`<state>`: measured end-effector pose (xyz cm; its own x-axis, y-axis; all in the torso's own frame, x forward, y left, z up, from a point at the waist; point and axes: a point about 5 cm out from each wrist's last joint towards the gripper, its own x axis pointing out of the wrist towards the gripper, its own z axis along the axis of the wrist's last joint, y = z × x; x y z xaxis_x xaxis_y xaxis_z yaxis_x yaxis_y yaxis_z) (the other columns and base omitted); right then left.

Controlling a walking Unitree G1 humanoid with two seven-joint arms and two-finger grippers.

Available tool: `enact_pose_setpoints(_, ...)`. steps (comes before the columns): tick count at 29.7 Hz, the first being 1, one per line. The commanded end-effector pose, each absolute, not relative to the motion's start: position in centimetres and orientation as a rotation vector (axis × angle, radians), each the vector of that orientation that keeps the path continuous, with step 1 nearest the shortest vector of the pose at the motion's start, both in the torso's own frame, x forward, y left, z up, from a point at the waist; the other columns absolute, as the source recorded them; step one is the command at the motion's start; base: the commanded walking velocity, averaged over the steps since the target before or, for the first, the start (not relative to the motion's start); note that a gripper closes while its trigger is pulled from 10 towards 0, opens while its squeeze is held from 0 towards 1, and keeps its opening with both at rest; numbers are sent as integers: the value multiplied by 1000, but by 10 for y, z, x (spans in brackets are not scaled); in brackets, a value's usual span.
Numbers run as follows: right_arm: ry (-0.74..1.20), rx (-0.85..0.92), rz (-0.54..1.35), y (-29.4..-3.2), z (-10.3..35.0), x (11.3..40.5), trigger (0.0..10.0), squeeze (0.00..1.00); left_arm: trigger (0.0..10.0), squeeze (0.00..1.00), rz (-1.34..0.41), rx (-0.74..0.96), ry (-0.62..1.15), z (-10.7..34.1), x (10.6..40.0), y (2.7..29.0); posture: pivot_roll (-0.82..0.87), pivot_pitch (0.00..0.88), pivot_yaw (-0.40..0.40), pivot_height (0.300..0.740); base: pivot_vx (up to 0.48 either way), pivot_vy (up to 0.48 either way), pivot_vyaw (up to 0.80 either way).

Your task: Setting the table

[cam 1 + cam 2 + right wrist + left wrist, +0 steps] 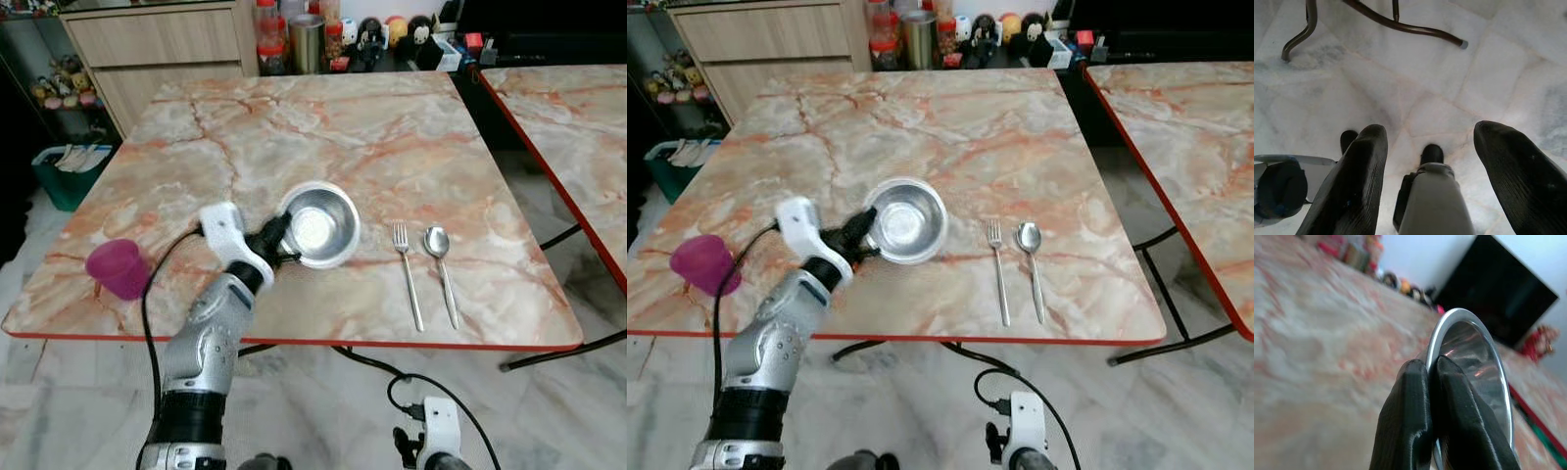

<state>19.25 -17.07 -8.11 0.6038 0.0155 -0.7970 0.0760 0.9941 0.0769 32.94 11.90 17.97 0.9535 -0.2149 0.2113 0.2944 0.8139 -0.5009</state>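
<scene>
Right gripper (1427, 181) hangs spread wide over marble floor (1415, 83) — table legs (1396, 24) beyond.

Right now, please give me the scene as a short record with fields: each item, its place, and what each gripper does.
bowl: steel, held above marble table, near front edge
left gripper: shut on bowl rim
fork: right of bowl
spoon: right of fork, parallel to it
purple cup: front left corner of table
right gripper: open, hangs idle above floor

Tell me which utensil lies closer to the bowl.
The fork: it lies between the bowl and the spoon, which sits farther to the robot's right.
</scene>
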Motion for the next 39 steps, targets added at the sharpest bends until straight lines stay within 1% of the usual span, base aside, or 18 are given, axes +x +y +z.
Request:
enact_pose_setpoints(1, 922, 112, -43, -172, -80, 194, 10000, 0, 10000, 0, -243, -576, -212, 190, 330, 124, 120, 93, -4, 715, 0, 0, 0)
enact_pose_setpoints(5, 912, 113, -46, -174, -78, 198, 10000, 0, 10000, 0, -203, -579, -246, 192, 332, 127, 114, 99, -14, 715, 0, -169, 0)
enact_pose_setpoints(8, 907, 113, -48, -175, -77, 200, 10000, 0, 10000, 0, -183, -548, -256, 192, 333, 128, 112, 102, -19, 715, 0, -439, 0)
enact_pose_setpoints(20, 917, 112, -64, -178, -77, 199, 10000, 0, 10000, 0, -169, -548, -269, 191, 335, 126, 106, 100, -24, 715, 0, -454, 0)
enact_pose_setpoints(23, 921, 117, -61, -177, -78, 198, 10000, 0, 10000, 0, -164, -547, -271, 191, 335, 128, 107, 97, -23, 715, 0, -450, -438)
enact_pose_setpoints(36, 910, 79, -33, -178, -77, 199, 10000, 0, 10000, 0, -149, -540, -275, 191, 336, 129, 109, 71, -26, 715, 0, -429, 0)
enact_pose_setpoints(37, 906, 60, -24, -178, -76, 200, 10000, 0, 10000, 0, -148, -536, -276, 190, 336, 129, 108, 65, -28, 715, 244, -409, 650)
enact_pose_setpoints(39, 913, 74, -33, -178, -77, 199, 10000, 0, 10000, 0, -149, -533, -275, 190, 336, 128, 108, 65, -28, 715, 244, -409, 644)
